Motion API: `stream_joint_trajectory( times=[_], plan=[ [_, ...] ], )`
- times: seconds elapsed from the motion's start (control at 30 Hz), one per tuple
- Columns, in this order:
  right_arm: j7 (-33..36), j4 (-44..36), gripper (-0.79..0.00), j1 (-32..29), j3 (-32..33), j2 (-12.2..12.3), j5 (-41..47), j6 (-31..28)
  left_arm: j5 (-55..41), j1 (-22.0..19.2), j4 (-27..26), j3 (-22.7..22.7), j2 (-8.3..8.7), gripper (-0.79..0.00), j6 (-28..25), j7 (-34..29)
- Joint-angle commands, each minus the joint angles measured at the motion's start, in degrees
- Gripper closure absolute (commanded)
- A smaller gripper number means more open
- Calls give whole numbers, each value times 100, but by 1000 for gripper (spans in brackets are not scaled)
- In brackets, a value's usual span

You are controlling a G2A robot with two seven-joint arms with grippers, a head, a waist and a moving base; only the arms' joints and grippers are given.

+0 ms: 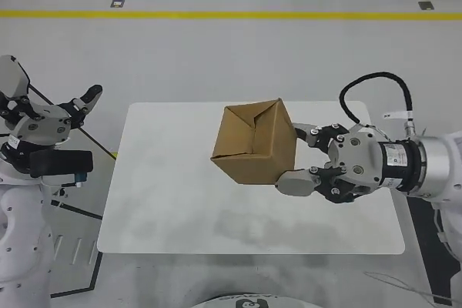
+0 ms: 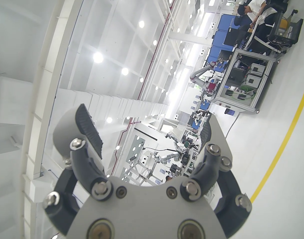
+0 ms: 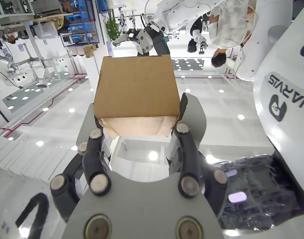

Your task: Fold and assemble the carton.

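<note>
A brown cardboard carton [image 1: 252, 141] is held tilted above the white table [image 1: 169, 208], its folded flaps facing up and to the far side. My right gripper [image 1: 294, 158] is shut on the carton's near-right end, one finger on each side of it. In the right wrist view the carton [image 3: 137, 90] fills the space between the two fingers [image 3: 191, 110]. My left gripper [image 1: 88, 98] is off the table's left edge, raised and pointing away; its fingers [image 2: 88, 128] stand wide apart with nothing between them.
The white table carries nothing else. A yellow floor line [image 1: 231, 14] runs along the far side. The left arm's dark wrist block [image 1: 58, 163] sits just left of the table edge.
</note>
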Motion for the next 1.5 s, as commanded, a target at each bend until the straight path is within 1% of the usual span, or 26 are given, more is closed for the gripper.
stream_joint_trajectory(
  times=[0.0,0.13,0.2,0.27,0.37,0.43,0.67,1.07,1.2,1.33,1.47],
  plan=[
    [2,0,0,-5,1,-1,0,-8,0,0,0,0,0,-785,0,0],
    [2,0,0,-5,1,-1,0,-8,0,0,0,0,0,-785,0,0],
    [-473,0,0,152,63,42,0,359,0,0,0,0,0,-785,0,0],
    [-457,0,0,240,125,55,0,628,0,0,0,0,0,-785,0,0],
    [-689,0,0,407,299,85,0,1132,0,0,0,0,0,-785,0,0],
    [-655,0,0,476,400,84,0,1368,0,0,0,0,0,-785,0,0],
    [-385,0,0,713,496,148,0,1638,0,0,0,0,0,-785,0,0],
    [-191,0,0,875,445,308,0,1832,0,0,0,0,0,-785,0,0],
    [-220,0,0,730,387,317,0,1802,0,0,0,0,0,-785,0,0],
    [37,0,0,384,330,263,0,1479,0,0,0,0,0,-785,0,0],
    [296,7,0,155,62,228,0,1065,0,0,0,0,0,-785,0,0]
  ],
)
